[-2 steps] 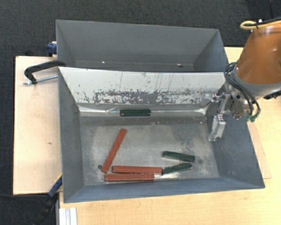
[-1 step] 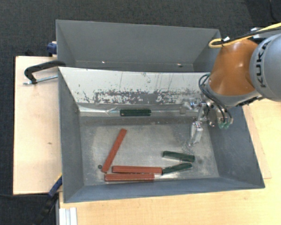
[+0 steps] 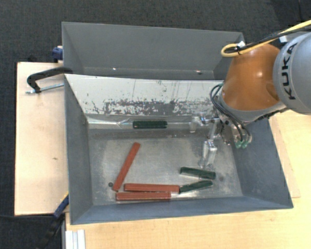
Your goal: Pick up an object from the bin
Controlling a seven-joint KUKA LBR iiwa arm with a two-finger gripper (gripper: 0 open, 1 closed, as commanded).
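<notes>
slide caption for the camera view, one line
The gripper hovers close to a dark green stick in the grey bin, red sticks lying to its left.

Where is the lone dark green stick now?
The dark green stick lies at the bin's back wall, upper middle of the camera view, left of the pincer.

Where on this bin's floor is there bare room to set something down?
Bare floor lies mid-bin, between the dark green stick at the back wall, the tilted red-brown stick and the end effector. The front is crowded: two flat red-brown sticks and two dark green sticks by the end effector.
</notes>
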